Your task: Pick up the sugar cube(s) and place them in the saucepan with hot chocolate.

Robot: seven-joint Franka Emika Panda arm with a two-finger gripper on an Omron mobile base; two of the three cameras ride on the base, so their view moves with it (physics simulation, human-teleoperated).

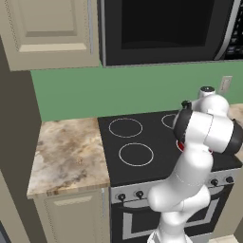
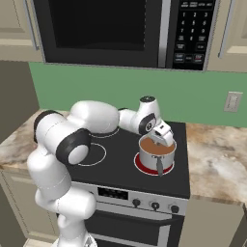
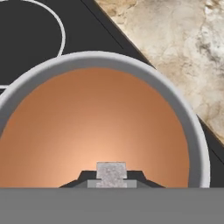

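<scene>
The saucepan (image 2: 146,159) is a small pale-grey pot with a grey handle, standing on the stove's front right ring. In the hand view its rim (image 3: 100,59) circles brown hot chocolate (image 3: 96,122). My gripper (image 2: 156,140) hangs just above the liquid, inside the rim. It is shut on a small pale sugar cube (image 3: 111,171) held between the dark fingertips. My arm hides most of the pot in the left base view.
The black stove top (image 1: 142,161) has white rings and knobs along its front. A microwave (image 2: 106,29) hangs above it. Marbled counters lie to the left (image 1: 61,142) and right (image 2: 217,154). A wall outlet (image 2: 233,101) sits on the green backsplash.
</scene>
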